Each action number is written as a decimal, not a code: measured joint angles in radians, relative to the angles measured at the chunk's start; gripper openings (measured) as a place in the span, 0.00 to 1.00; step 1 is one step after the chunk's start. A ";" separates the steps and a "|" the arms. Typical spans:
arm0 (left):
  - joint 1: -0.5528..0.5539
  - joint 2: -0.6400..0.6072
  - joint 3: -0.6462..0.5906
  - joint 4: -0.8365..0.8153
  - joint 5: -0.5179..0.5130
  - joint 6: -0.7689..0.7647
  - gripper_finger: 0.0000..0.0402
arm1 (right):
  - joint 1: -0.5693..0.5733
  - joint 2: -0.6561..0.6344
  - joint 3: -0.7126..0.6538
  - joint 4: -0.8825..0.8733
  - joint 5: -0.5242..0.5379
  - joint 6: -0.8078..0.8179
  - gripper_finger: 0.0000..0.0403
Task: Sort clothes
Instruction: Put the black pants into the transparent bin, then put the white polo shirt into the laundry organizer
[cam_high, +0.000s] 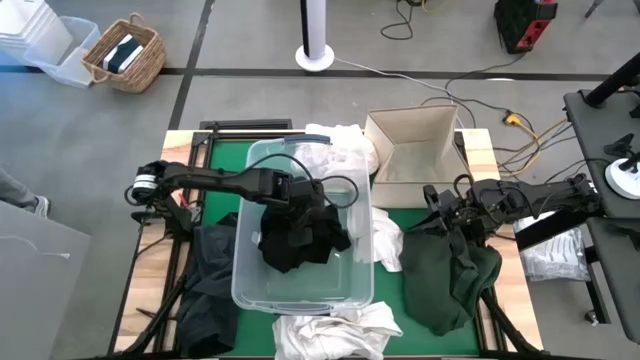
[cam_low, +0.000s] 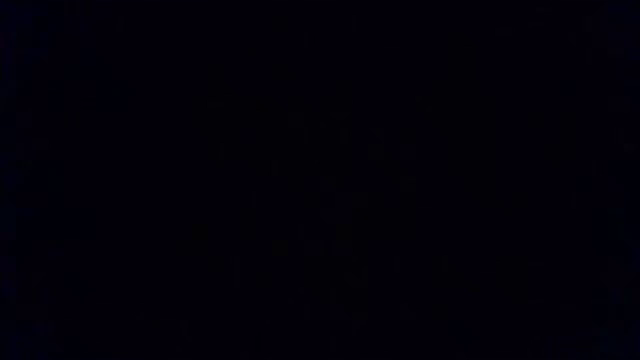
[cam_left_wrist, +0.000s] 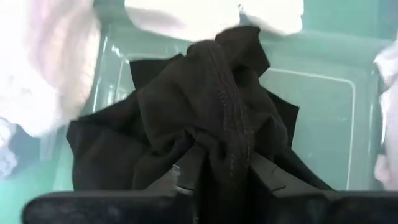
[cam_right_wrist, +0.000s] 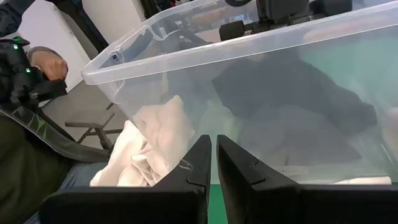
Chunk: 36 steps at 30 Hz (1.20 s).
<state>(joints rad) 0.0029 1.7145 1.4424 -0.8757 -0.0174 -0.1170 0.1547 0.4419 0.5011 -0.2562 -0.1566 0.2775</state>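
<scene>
My left gripper (cam_left_wrist: 222, 177) pinched the black fabric garment (cam_high: 298, 238) inside the clear plastic tub (cam_high: 243, 280); I judged spreading wider over that tub best.

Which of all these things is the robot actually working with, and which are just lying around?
Part of the job:
black garment, between the left gripper fingers, over the clear tub
dark green garment
white clothes
cardboard box
right gripper, shut, beside the tub

Just lying about:
wicker basket
cables
white stand
</scene>
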 joint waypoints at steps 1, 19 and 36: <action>0.000 0.000 -0.007 -0.002 0.000 -0.002 0.17 | 0.000 0.000 0.000 0.000 0.000 0.000 0.04; -0.002 0.001 0.061 -0.109 0.072 0.010 0.71 | 0.000 0.000 0.000 0.000 0.000 0.000 0.04; -0.003 0.001 0.377 -0.429 -0.048 0.044 0.74 | 0.000 0.000 0.000 0.000 0.000 0.002 0.04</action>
<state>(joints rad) 0.0004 1.7153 1.8196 -1.3048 -0.0658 -0.0727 0.1547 0.4417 0.5011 -0.2558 -0.1563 0.2790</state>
